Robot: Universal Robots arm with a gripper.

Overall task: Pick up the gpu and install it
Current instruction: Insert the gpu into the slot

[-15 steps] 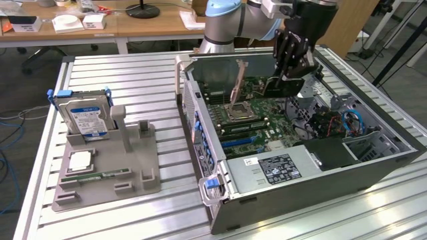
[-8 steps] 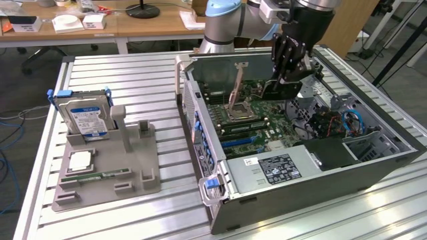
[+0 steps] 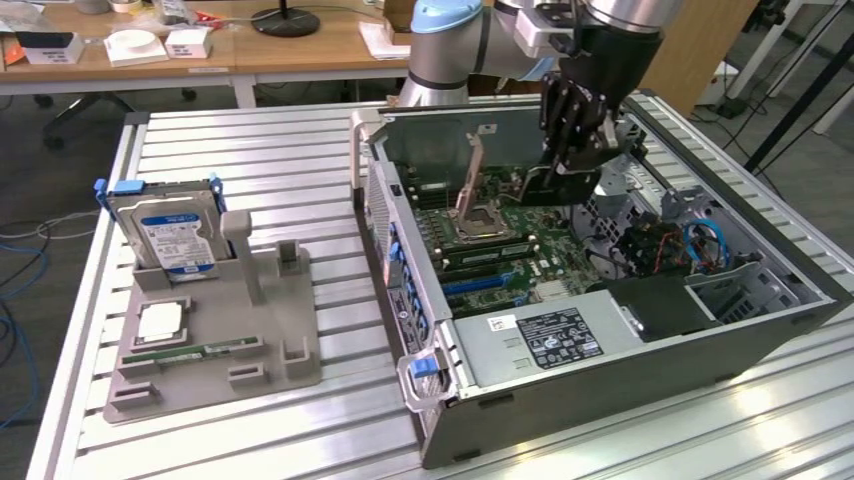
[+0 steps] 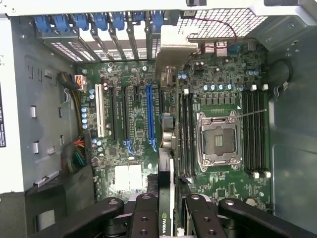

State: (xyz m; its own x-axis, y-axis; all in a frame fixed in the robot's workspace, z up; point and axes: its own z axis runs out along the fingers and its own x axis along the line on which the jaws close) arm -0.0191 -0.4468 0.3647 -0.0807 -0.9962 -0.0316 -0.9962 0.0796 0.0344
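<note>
Gpu (image 4: 163,224) hangs edge-down inside the open computer case (image 3: 601,395), clamped in the gripper (image 4: 168,201), jaws part-closed on its top edge. The silver bracket (image 4: 171,47) faces the case's rear slot openings. The card hovers over the motherboard (image 4: 129,178), between the long blue slot (image 4: 150,116) and the CPU socket (image 4: 219,139). Held upright, probably so its connector edge meets a slot squarely; not seated, by my judgement.

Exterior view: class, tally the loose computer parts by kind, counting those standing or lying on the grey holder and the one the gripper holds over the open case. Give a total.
hard drive: 1
processor chip: 1
memory stick: 1
gpu, held in the gripper: 1
Total: 4
</note>
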